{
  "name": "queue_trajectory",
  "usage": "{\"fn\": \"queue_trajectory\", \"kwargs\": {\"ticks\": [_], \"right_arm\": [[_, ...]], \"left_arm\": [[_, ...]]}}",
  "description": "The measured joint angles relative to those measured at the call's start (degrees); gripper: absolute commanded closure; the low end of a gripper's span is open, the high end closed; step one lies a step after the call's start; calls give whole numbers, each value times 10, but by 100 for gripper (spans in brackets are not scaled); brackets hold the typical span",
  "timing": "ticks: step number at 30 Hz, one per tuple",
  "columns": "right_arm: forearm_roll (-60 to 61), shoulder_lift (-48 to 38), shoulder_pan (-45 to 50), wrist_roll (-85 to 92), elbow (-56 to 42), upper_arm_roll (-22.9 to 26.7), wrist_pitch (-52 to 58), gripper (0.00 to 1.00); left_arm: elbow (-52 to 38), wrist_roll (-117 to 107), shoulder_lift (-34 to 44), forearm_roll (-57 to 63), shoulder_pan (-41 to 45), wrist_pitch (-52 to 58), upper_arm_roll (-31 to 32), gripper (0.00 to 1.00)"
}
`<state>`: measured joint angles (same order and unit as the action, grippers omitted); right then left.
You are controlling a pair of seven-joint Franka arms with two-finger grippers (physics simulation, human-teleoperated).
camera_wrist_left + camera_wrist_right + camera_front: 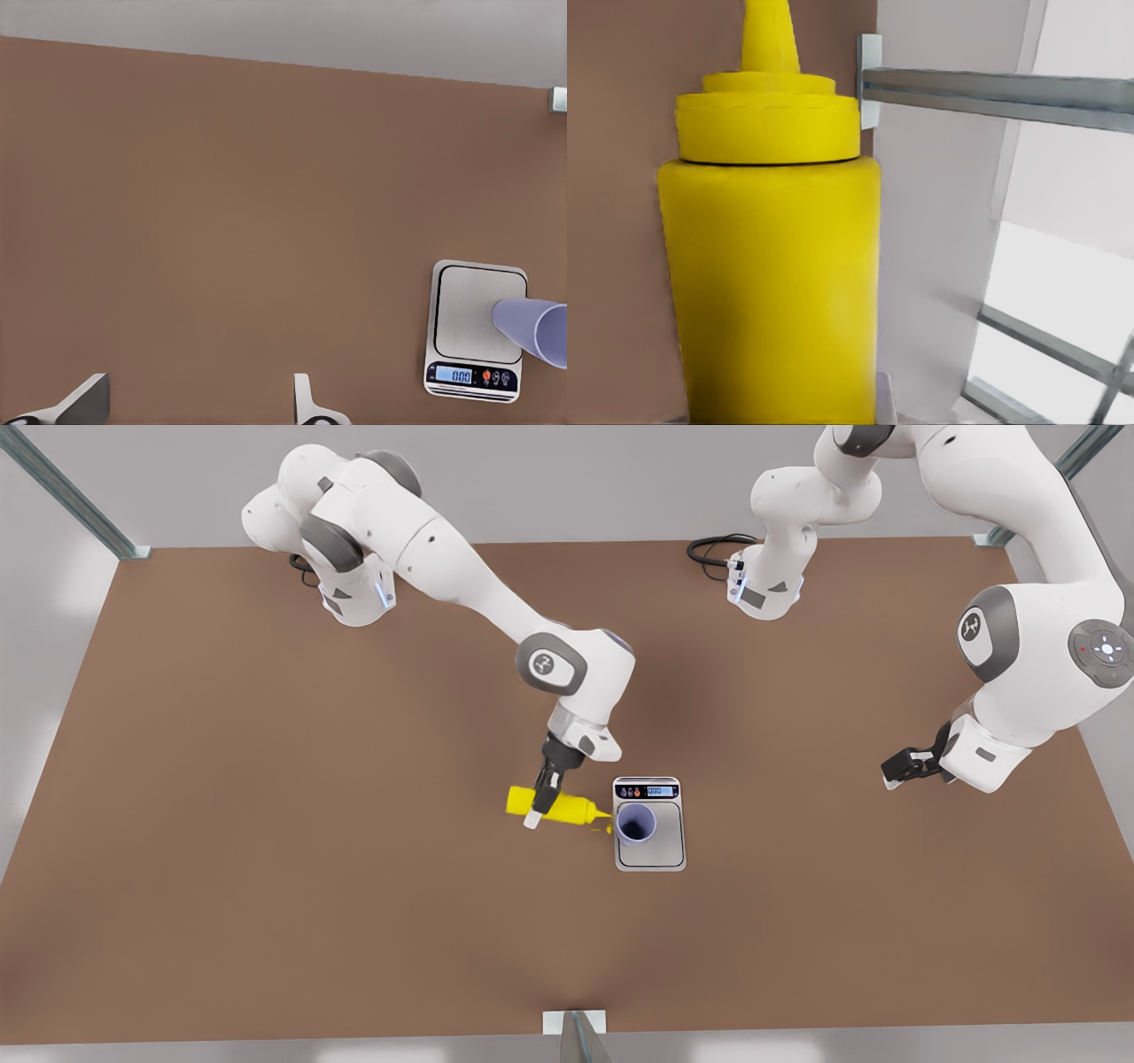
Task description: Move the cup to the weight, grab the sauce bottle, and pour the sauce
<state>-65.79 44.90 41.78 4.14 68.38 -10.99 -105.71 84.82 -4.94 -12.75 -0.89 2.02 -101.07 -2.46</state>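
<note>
Cup is already sitting on the weight, so step one's done. The right gripper has its jaws clamped on the sauce bottle, tipped sideways with the nozzle just beside the cup rim (pour looks underway or about to be). The left gripper waits well apart, jaws spread, holding nothing.

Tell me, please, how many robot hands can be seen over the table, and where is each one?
2. The right hand is shut on the sauce bottle, tipped sideways beside the cup on the weight. The left hand waits open at the front view's right.
</note>
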Motion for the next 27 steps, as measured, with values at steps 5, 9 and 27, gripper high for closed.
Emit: {"fn": "queue_trajectory", "kwargs": {"ticks": [5,9,27], "right_arm": [[-100,66,48,-32,-60,3,63,43],[-150,97,74,-26,-57,5,66,43],[-256,135,86,-26,-54,5,128,43]], "left_arm": [[0,0,0,0,-1,-1,0,0],[-4,0,-2,0,-1,-1,0,0],[-5,0,-2,0,-1,-2,0,0]]}}
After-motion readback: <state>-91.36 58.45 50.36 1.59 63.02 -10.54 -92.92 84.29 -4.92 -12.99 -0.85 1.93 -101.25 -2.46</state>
